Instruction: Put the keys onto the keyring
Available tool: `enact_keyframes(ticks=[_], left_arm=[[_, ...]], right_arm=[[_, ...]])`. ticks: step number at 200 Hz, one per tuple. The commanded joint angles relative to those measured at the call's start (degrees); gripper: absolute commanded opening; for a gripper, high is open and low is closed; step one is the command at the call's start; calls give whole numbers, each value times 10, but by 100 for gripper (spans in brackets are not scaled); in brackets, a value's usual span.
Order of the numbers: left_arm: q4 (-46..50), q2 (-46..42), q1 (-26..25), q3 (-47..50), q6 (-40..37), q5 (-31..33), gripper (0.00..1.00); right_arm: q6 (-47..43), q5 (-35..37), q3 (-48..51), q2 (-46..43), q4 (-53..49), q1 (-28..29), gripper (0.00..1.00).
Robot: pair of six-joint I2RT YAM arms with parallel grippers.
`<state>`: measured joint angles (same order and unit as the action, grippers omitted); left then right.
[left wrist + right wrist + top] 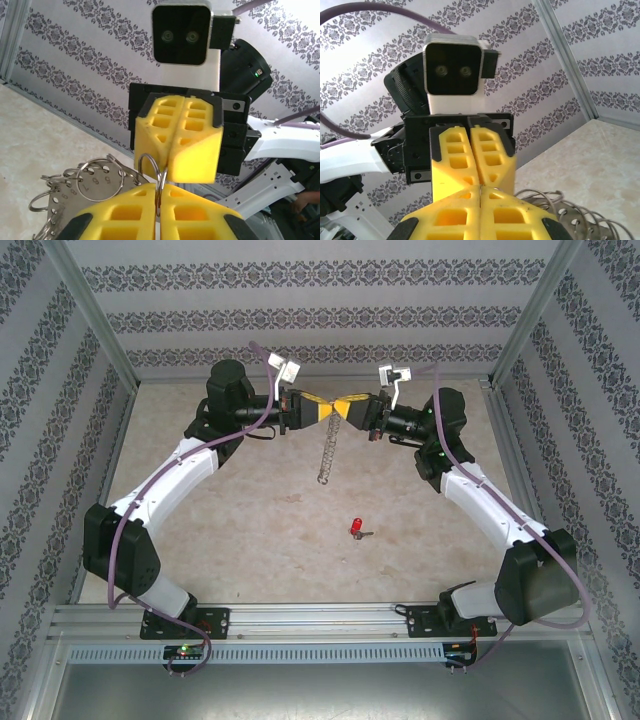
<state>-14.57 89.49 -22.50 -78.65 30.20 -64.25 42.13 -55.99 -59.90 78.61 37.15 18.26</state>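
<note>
Left pincer (318, 406): pressed together on the thin wire of the keyring (149, 165). From the left wrist I see the wire run straight into the seam between its yellow pads.
Right pincer (350, 407): also pressed together, tip to tip with the left one. The same wire appears nipped in its seam, though I can't see how deep.
Why held so: I judge that two grips close together on one loop steady it and let the wire be worked apart for threading. One grip alone would let it swing.
Tags (95, 181): the numbered silvery pieces bunch on the left pincer's outer side, then hang straight down from the meeting point as a loose string, clear of the table (250, 520).
Key (356, 528): flat on the table, red head up, well below the pincers, toward the arm bases and slightly on the right pincer's side. Nothing touches it.
Task so far: the key is not yet on the ring. One pincer would have to let go to fetch it.
Room below: open table between the hanging string and the key, with nothing in the way of a descent.
Room behind: the far wall (320, 320) stands close beyond the pincers, so I'd pull back toward the bases, not away.
Sides: both arms bow outward, leaving the middle free.
</note>
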Motion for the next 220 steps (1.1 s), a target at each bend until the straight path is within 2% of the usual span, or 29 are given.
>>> enact_keyframes(ticks=[1, 15, 24, 35, 56, 101, 124, 165, 220], left_arm=[[-28, 1, -4, -10, -1, 4, 0], [-3, -1, -4, -17, -20, 11, 0], [40, -4, -4, -28, -49, 17, 0], [109, -5, -4, -51, -97, 23, 0], [250, -4, -5, -102, -193, 37, 0], [485, 20, -8, -201, -357, 56, 0], [570, 40, -12, -243, -413, 72, 0], [609, 56, -19, -262, -440, 90, 0], [619, 56, -28, -267, -450, 97, 0]], right_arm=[[3, -9, -15, 5, 34, 7, 0], [1, -8, -14, 6, 26, 3, 0], [6, -5, -10, 4, 23, -4, 15], [14, -2, 0, -2, 22, -17, 28], [26, 0, 23, -22, 21, -42, 35], [25, -25, 45, -47, -3, -49, 37], [26, -47, 43, -46, -8, -42, 37], [8, -73, 19, -43, -35, -2, 37], [8, -76, 12, -15, -37, 11, 32]])
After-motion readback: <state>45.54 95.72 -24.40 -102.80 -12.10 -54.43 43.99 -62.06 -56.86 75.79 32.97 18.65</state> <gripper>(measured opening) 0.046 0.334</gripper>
